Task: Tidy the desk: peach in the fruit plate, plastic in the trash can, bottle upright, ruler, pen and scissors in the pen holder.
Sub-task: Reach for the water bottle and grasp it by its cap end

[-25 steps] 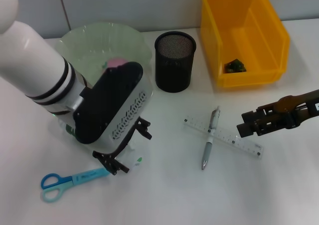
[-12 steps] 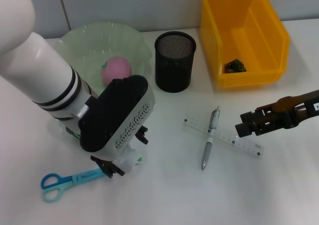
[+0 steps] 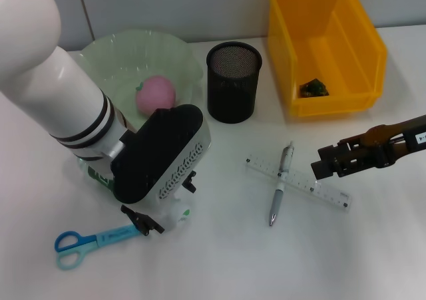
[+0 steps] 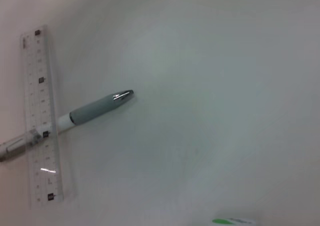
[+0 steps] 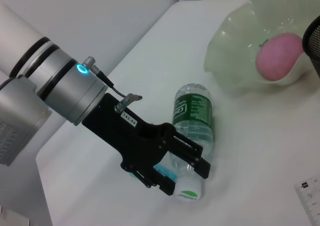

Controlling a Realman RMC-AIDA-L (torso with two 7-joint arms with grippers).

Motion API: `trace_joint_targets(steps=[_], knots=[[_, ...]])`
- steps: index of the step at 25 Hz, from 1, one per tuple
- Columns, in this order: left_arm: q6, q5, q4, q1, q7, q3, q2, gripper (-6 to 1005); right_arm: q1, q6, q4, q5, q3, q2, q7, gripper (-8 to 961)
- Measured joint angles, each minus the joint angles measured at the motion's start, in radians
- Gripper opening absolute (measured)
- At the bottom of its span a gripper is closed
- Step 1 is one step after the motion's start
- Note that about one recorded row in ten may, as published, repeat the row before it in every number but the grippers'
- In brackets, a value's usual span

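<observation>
Head view: left gripper (image 3: 163,203) low over lying bottle (image 3: 178,215) on worktop (image 3: 226,260), near scissors (image 3: 93,240); peach (image 3: 156,92) in plate (image 3: 133,54); right gripper (image 3: 323,168) beside ruler (image 3: 297,181), jaws unclear. Left wrist: pen (image 4: 90,109) across ruler. Right wrist: left jaws apart, straddling bottle neck.

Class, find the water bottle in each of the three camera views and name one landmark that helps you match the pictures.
Head view: the white cap end and part of the green-labelled body of the bottle peek out under the left gripper, beside the scissors.
Left wrist view: just a green-and-white sliver at the edge, probably the bottle.
Right wrist view: bottle lying on its side, left gripper around its neck.
Shared landmark: the ruler, also in the left wrist view.
</observation>
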State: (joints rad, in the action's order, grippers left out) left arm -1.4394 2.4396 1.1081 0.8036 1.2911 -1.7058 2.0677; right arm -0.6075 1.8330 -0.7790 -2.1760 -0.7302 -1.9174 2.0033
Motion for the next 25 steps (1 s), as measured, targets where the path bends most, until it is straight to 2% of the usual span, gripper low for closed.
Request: trace_joint_targets(steps=[22,25], knots=[[0.025,0.026,-0.025,0.013,0.017,-0.015,0.003,735,0.000,0.000,0.000,0.000,0.000,-0.001,-0.004,762],[0.025,0.026,-0.025,0.013,0.022,-0.025,0.003,693,-0.002,0.000,0.000,0.000,0.000,0.000,-0.003,762]])
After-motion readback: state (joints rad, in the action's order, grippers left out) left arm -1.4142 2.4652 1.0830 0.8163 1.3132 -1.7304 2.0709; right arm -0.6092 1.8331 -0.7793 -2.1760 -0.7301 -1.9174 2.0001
